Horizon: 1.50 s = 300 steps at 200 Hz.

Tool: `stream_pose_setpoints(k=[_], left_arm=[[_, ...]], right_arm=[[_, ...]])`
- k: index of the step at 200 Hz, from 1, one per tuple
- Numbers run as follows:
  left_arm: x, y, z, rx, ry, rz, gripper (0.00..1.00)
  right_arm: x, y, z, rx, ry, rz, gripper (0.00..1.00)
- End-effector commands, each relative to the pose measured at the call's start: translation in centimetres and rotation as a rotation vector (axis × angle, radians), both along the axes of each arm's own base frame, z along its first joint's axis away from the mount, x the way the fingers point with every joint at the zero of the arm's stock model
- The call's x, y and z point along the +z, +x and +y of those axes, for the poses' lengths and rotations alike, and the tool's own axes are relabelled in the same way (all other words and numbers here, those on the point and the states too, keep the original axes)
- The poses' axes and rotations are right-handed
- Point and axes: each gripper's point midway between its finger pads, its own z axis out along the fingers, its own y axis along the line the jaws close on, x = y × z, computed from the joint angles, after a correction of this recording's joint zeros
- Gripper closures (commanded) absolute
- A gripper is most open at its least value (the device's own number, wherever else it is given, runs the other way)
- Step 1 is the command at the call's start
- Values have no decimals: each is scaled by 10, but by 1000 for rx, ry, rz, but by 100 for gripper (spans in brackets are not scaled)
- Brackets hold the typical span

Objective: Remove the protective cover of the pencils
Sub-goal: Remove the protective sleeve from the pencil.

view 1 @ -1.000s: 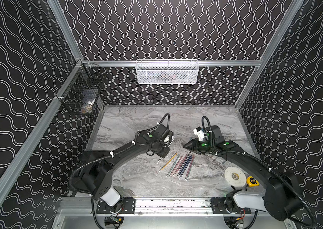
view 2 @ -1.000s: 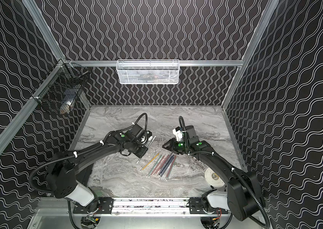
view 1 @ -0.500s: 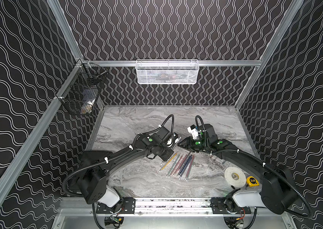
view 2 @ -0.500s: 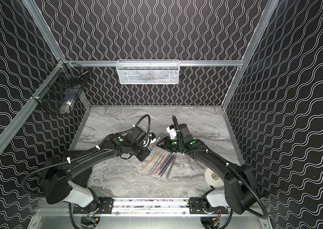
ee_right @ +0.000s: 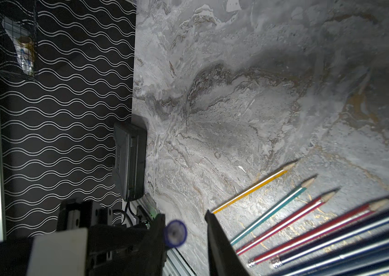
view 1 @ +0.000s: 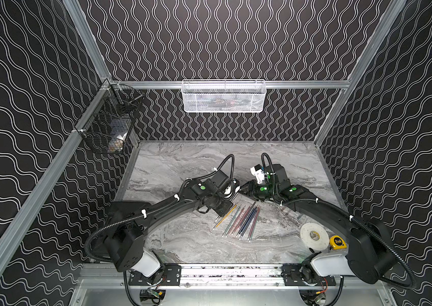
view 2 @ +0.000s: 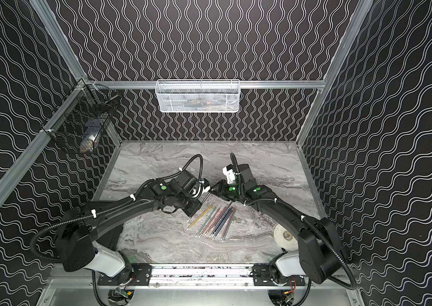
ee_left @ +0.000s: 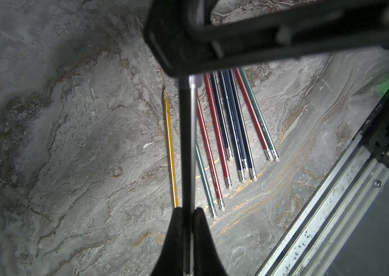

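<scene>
While left gripper (ee_left: pixel 188 211) pinches a black pencil (ee_left: pixel 185 143) above worktop (view 1: pixel 183 164) centre, right gripper (ee_right: pixel 184 215) stands spread around its purplish cap (ee_right: pixel 175 233).

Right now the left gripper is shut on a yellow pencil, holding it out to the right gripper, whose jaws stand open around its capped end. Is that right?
Not the yellow one: the left wrist view shows the left gripper shut on a black pencil; the yellow pencil lies on the table. The right gripper does stand open around the capped end.
</scene>
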Motion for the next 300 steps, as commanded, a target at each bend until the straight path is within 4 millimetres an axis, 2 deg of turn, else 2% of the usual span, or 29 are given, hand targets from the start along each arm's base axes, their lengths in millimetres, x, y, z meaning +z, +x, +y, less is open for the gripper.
stream_pose_setpoints(k=[1,57,73,90,135,152,170,214,225,235,280,284,300], left_arm=[[1,-2,-3,-39,-6,-3,100],[-3,0,-1,-28,17,-5,100],[-4,2,2,-17,25,-18,81],[-3,1,2,-17,20,-25,76],[-7,1,0,-23,22,-5,77],[-6,0,0,-23,18,-5,85],[-6,0,-1,-25,15,0,100],[-6,-2,-2,-31,11,6,100],[-7,-1,-1,-27,14,4,89],[-6,-1,-1,-26,14,-1,86],[-6,-1,0,-22,18,-1,85],[-6,-1,0,-22,18,0,86],[-6,-1,-1,-27,14,1,89]], right_arm=[[8,10,3,-23,17,-28,74],[7,8,4,-19,21,-11,93],[10,7,0,-32,11,-19,95],[16,9,-7,-62,-7,-45,95],[26,13,-17,-83,1,-56,95],[26,13,-18,-86,5,-50,95],[25,14,-18,-87,11,-42,95],[25,15,-20,-99,30,-34,95],[27,15,-20,-98,41,-29,95],[28,16,-20,-98,51,-27,95],[31,13,-19,-98,84,-13,95],[31,20,-27,-126,88,-13,95],[30,21,-29,-133,111,1,95]])
